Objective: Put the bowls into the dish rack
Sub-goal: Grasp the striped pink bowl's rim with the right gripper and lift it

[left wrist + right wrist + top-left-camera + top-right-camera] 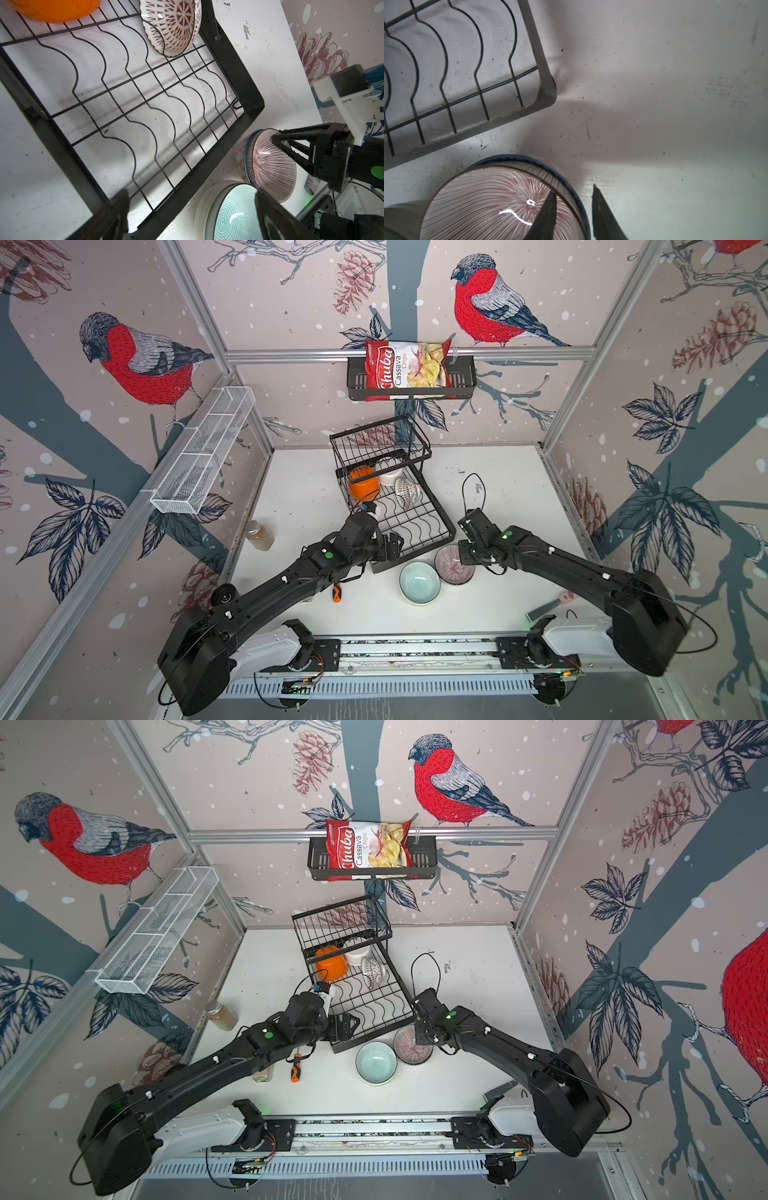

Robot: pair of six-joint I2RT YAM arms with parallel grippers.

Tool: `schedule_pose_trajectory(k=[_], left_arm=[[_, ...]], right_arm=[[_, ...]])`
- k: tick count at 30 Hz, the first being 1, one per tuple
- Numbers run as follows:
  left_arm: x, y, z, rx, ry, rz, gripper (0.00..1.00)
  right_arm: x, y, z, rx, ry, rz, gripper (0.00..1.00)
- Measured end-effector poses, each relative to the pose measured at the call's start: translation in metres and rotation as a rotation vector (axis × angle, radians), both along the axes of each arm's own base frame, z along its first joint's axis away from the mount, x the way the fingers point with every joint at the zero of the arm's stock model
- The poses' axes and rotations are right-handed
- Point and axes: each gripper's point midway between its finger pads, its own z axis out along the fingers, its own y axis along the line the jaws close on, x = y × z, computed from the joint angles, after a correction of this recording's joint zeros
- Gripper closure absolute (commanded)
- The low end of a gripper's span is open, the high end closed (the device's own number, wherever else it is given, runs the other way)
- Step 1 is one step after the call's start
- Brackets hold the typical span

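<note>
The dish rack point(436, 502) stands mid-table. Its lower tray holds an orange bowl point(363, 485), a white bowl point(390, 477) and a brown-and-white patterned bowl point(174, 27) on edge. In front of it a pale teal bowl point(419, 583) sits nested in a cream one. Beside that, a purple-striped bowl point(483, 207) sits nested in a blue-rimmed bowl point(571, 185). My right gripper point(574, 190) straddles the striped bowl's rim, one finger inside and one outside, jaws narrow; contact is unclear. My left gripper point(192, 199) hangs open and empty over the tray's near left corner.
A jar point(259, 535) stands at the left and an orange-handled screwdriver point(336, 592) lies under my left arm. A grey flat tool point(544, 608) lies by the right arm. On the walls hang a white mesh tray point(203, 452) and a shelf basket point(461, 377) with a chips bag.
</note>
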Motion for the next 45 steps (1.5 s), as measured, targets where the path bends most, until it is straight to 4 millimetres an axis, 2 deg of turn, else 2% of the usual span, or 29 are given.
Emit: schedule_pose_trajectory(k=[8,12,26,28,45], left_arm=[[0.0,0.0,-0.001,0.006,-0.004,-0.003,0.06],[0.0,0.0,-0.002,0.009,-0.001,-0.003,0.06],[0.003,-0.003,-0.005,0.01,-0.001,-0.005,0.06],[0.003,-0.003,-0.005,0.011,-0.001,-0.006,0.07],[0.003,-0.004,-0.01,0.021,0.009,-0.016,0.06]], right_arm=[[0.0,0.0,-0.001,-0.004,0.001,0.004,0.88],[-0.001,-0.001,-0.001,-0.008,0.003,0.004,0.91],[-0.002,0.001,0.007,0.017,-0.017,0.025,0.94],[-0.002,0.001,0.008,0.022,-0.021,0.025,1.0],[-0.001,-0.003,0.028,0.044,-0.082,0.014,1.0]])
